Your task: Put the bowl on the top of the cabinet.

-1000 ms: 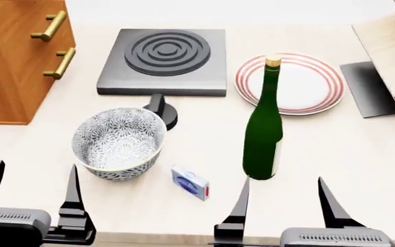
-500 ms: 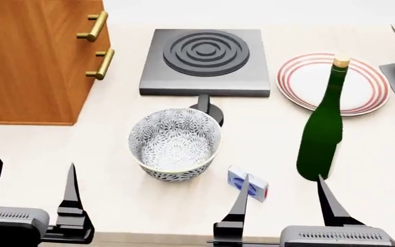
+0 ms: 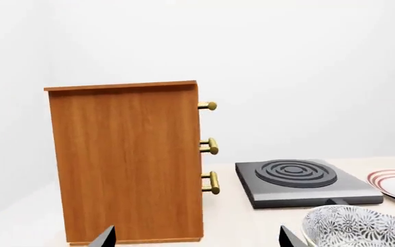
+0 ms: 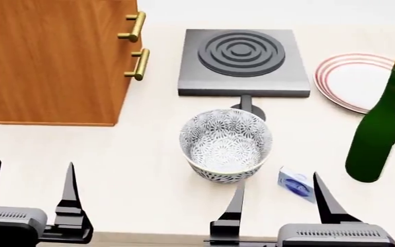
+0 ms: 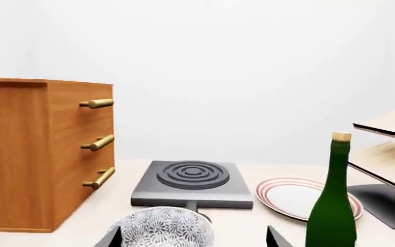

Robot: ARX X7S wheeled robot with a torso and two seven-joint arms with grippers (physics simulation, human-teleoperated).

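The bowl (image 4: 226,144) is standing upright on the table (image 4: 142,154), right of the cabinet (image 4: 53,62) — lying just ahead of the right gripper (image 4: 277,198), the nearer one. Both it and the left gripper (image 4: 27,188) are sitting spread and empty.

Setting: simulated kitchen counter. A pale worktop (image 4: 136,170) is shown against blank white walls. At upper centre a dark single-ring hotplate (image 4: 242,62) is placed; a red-ringed plate (image 4: 355,82) and green wine bottle (image 4: 376,139) are seen at right, a patterned bowl (image 4: 226,144) at centre, a wooden cabinet (image 4: 53,62) at upper left.
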